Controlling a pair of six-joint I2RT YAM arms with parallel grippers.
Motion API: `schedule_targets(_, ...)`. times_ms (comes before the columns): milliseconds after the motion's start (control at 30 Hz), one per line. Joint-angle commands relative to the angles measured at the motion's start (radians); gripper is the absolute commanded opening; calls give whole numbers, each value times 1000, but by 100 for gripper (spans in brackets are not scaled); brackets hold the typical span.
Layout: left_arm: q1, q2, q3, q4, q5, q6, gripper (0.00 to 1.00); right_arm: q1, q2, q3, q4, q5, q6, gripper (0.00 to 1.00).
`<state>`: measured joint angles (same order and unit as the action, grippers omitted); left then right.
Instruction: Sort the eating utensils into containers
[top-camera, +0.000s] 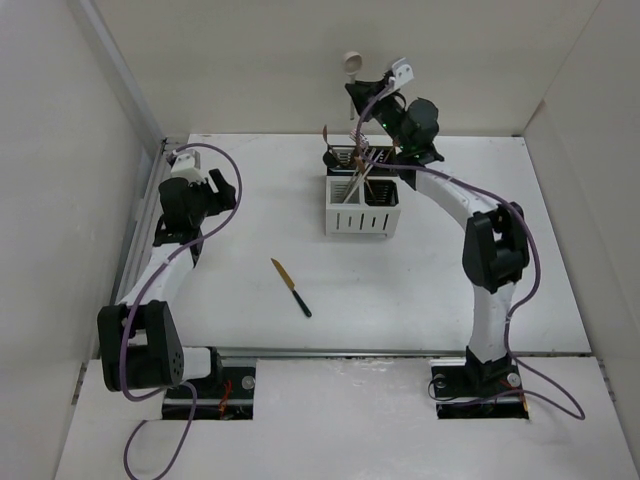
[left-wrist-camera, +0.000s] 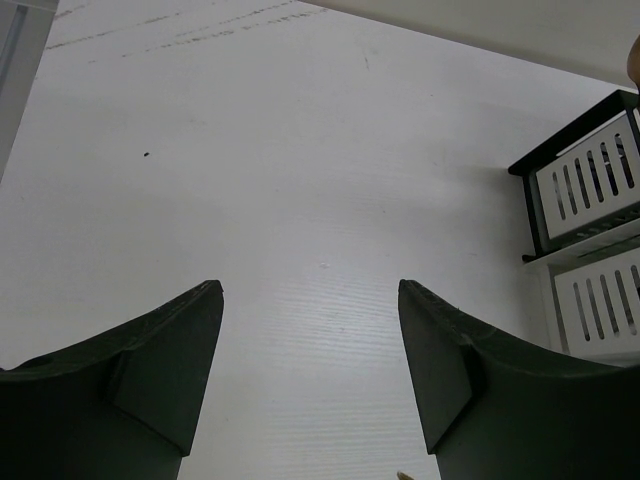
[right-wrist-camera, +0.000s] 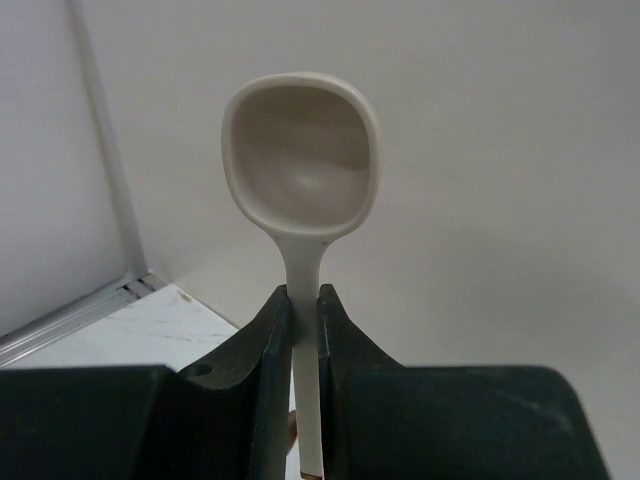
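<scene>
My right claw (right-wrist-camera: 304, 292) is clamped on the handle of the white-bowled spoon (right-wrist-camera: 300, 150). Its two dark fingers (right-wrist-camera: 262, 350) press the pale stem from either side, just under the bowl. The spoon stands upright with its bowl on top and the hollow facing the wrist camera. In the overhead view the spoon (top-camera: 352, 62) is held up high, showing past the far edge of the caddy (top-camera: 362, 205) against the back wall.

The caddy sits on the desk (top-camera: 450, 290) toward the far side, its slitted white front turned to the arm bases. Several utensils (top-camera: 355, 165) already stand in its compartments, leaning at different angles; I cannot tell which piece is in which compartment. One knife (top-camera: 290, 287), with a copper blade and a dark handle, lies flat on the desk, well apart from the caddy and nearer to the bases.

My left claw (left-wrist-camera: 310, 290) is parted wide, with bare desk showing between its fingers. The caddy (left-wrist-camera: 590, 180) is off to its right.
</scene>
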<state>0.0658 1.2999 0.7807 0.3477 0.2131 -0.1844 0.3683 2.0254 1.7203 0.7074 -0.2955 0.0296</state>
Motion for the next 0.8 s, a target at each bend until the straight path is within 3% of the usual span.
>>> schedule_targets(0,3,-2,43,70,16,11,68,27,73,64,18,-45,-5,0)
schedule_targets(233,3,7,34,70,16,11,68,49,148,101,-25,-47,-14,0)
schedule_targets(633,3,25,34,88,6,11,68,49,148,7,-72,-25,-14,0)
schedule_targets(767,3,25,34,88,6,20,68,49,139,-14,-72,-25,-23,19)
